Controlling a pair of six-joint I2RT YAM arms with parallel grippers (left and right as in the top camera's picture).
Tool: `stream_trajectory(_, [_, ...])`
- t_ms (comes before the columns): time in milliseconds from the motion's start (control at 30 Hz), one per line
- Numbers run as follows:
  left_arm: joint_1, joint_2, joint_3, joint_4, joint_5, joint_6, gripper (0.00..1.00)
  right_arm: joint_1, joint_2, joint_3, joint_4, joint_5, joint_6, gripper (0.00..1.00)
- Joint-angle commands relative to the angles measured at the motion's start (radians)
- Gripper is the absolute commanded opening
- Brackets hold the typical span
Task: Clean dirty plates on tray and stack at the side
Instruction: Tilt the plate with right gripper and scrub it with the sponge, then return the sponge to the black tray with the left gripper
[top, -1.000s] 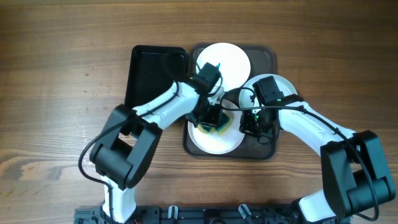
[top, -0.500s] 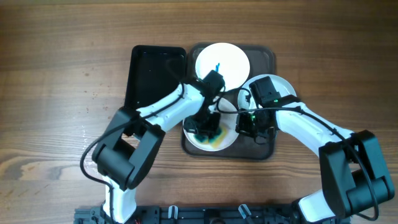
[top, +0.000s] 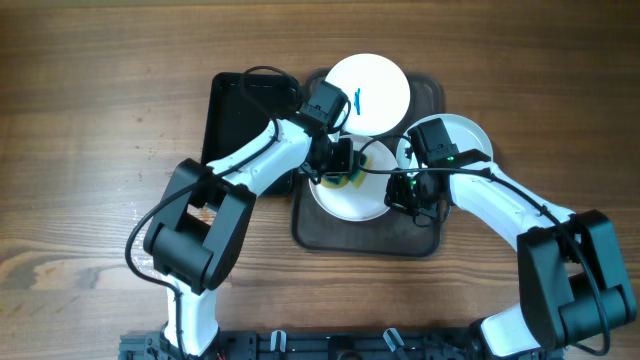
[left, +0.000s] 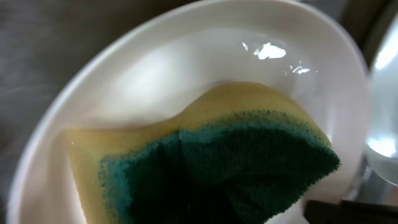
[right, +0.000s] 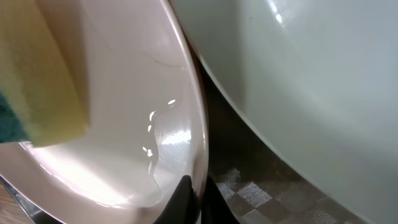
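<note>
One round white plate (top: 355, 204) mid-wipe on large dark brown rectangular tray (top: 360, 240) | left end effector (top: 341, 166) clamps folded yellow-green sponge (left: 211, 155) | right end effector (top: 412, 190) pinches plate rim | tip: steady rim, press sponge flat, sweep whole centre

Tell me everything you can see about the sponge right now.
The sponge is soft-looking yellow foam with a dark green scouring layer on top. It is bent into a hump and lies on the glossy inside of a white plate on the brown tray, gripped from above by the left tool.
</note>
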Motion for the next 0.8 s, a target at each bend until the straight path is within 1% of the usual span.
stream_trajectory(0, [-0.027, 0.029, 0.001, 0.033, 0.127, 0.042, 0.04, 0.010, 0.019, -0.017, -0.017, 0.050, -0.032, 0.04])
stream_trajectory(67, [-0.043, 0.031, 0.001, 0.075, 0.161, 0.064, 0.04, 0.010, 0.019, -0.017, -0.019, 0.050, -0.032, 0.04])
stream_trajectory(133, [-0.055, 0.031, 0.001, 0.108, 0.161, 0.066, 0.04, 0.010, 0.019, -0.017, -0.021, 0.050, -0.032, 0.04])
stream_trajectory(167, [-0.055, 0.031, 0.001, 0.112, 0.155, 0.089, 0.04, 0.010, 0.019, -0.017, -0.021, 0.050, -0.032, 0.04])
stream_trajectory(200, [-0.049, 0.031, 0.001, 0.085, 0.064, 0.082, 0.04, 0.010, 0.019, -0.017, -0.021, 0.050, -0.031, 0.04])
stream_trajectory(267, [-0.031, 0.031, 0.001, -0.023, -0.192, 0.048, 0.04, 0.010, 0.019, -0.017, -0.021, 0.050, -0.032, 0.04])
stream_trajectory(333, [-0.010, 0.030, 0.001, -0.106, -0.320, 0.049, 0.04, 0.010, 0.019, -0.017, -0.021, 0.050, -0.031, 0.04])
stream_trajectory(367, [0.003, 0.025, 0.002, -0.137, -0.342, 0.048, 0.04, 0.010, 0.019, -0.017, -0.021, 0.050, -0.031, 0.04])
stream_trajectory(433, [0.035, 0.008, 0.002, -0.179, -0.341, 0.008, 0.04, 0.010, 0.019, -0.017, -0.021, 0.050, -0.031, 0.04])
stream_trajectory(467, [0.059, -0.020, 0.002, -0.196, -0.315, -0.005, 0.04, 0.010, 0.019, -0.017, -0.021, 0.050, -0.032, 0.04])
stream_trajectory(500, [0.076, -0.054, 0.002, -0.204, -0.249, -0.003, 0.04, 0.010, 0.019, -0.017, -0.021, 0.050, -0.032, 0.04])
stream_trajectory(567, [0.114, -0.152, 0.002, -0.206, -0.021, 0.011, 0.04, 0.010, 0.019, -0.017, -0.021, 0.050, -0.035, 0.04])
stream_trajectory(600, [0.132, -0.198, 0.002, -0.206, 0.044, 0.012, 0.04, 0.010, 0.019, -0.017, -0.021, 0.050, -0.042, 0.04])
stream_trajectory(633, [0.159, -0.256, 0.002, -0.208, 0.077, 0.012, 0.04, 0.010, 0.019, -0.017, -0.021, 0.050, -0.057, 0.04])
stream_trajectory(667, [0.188, -0.301, 0.002, -0.211, 0.079, 0.013, 0.04, 0.010, 0.019, -0.017, -0.022, 0.050, -0.059, 0.04])
stream_trajectory(733, [0.248, -0.366, 0.002, -0.216, 0.078, 0.061, 0.04, 0.010, 0.019, -0.017, -0.021, 0.050, -0.084, 0.04])
stream_trajectory(767, [0.307, -0.393, 0.002, -0.225, 0.056, 0.068, 0.04, 0.010, 0.019, -0.017, -0.020, 0.050, -0.109, 0.04])
